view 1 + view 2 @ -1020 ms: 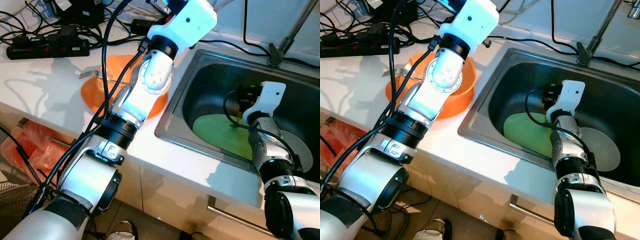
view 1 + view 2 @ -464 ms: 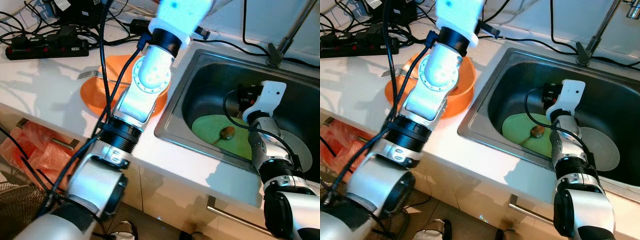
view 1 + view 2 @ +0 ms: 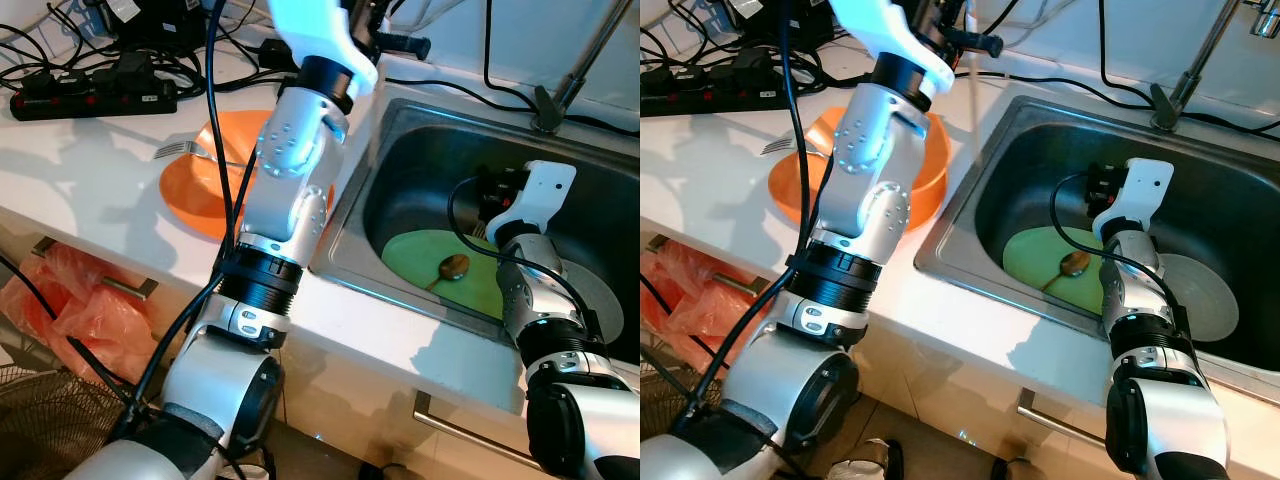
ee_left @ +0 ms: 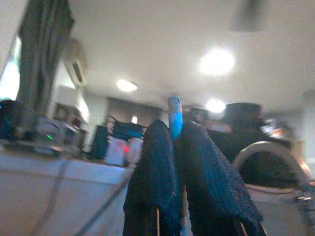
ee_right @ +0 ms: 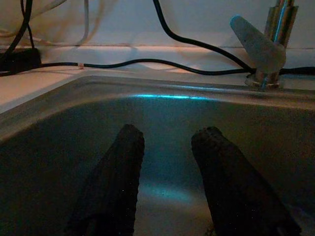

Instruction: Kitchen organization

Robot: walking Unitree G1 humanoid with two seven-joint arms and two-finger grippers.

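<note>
Fingers, left gripper (image 4: 170, 147): clenched on a thin blue piece whose tip pokes out between them; you cannot tell what it is. The arm is raised high above the surface, near the sink's corner.

Fingers, right gripper (image 5: 170, 182): spread apart, gripping nothing, low inside the sink (image 3: 400, 130) and aimed at its back wall and the faucet (image 5: 268, 34).

Green plate (image 3: 440, 265): flat on the sink floor, beneath and just nearer you than the right fingers. A brown spoon (image 3: 452, 266) lies on it. A gray plate (image 3: 1205, 295) sits to its right.

Orange bowl (image 3: 195, 180): on the surface beside the sink, below the left fingers, with a fork (image 3: 180, 150) resting across its rim.

Risks, for your attention:
- The blue piece looks pinched only near its end; a fast swing of the left arm could likely fling it loose.
- Cables (image 3: 230, 60) hang around the left arm; lowering it could snag them or clip the bowl and fork.
- Flat plate on a steel floor gives the right fingers little edge; a careless closing may scrape metal or skid the spoon away.
</note>
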